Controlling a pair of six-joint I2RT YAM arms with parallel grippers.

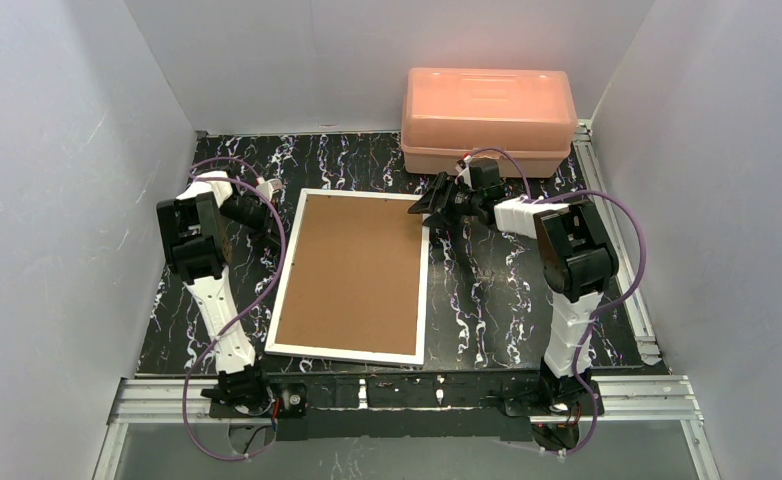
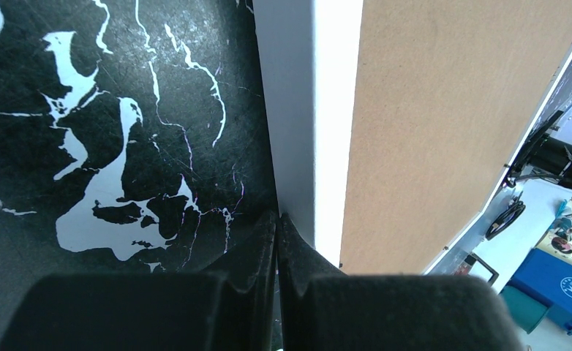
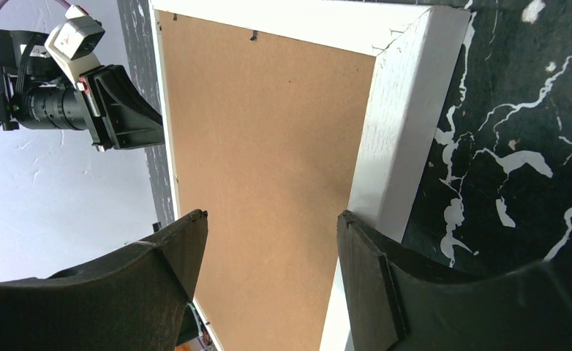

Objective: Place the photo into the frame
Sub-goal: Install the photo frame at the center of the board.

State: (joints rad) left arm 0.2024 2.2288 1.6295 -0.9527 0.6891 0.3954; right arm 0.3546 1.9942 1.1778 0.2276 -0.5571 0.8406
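Observation:
The frame point(image 1: 352, 275) lies back up on the black marbled table, its brown board facing me inside a white border. The photo is not in view. My left gripper point(image 1: 270, 188) is shut, its closed fingertips point(image 2: 277, 216) against the outer side of the frame's white left edge point(image 2: 320, 110) near the far corner. My right gripper point(image 1: 424, 208) is open at the frame's far right corner. In the right wrist view point(image 3: 272, 216) one finger is over the brown board point(image 3: 268, 124) and the other is over the white right edge point(image 3: 400, 131).
A pink plastic box point(image 1: 487, 118) stands at the back right, just behind the right arm. White walls close in the left, back and right. Metal rails run along the table's right side point(image 1: 617, 250) and near edge.

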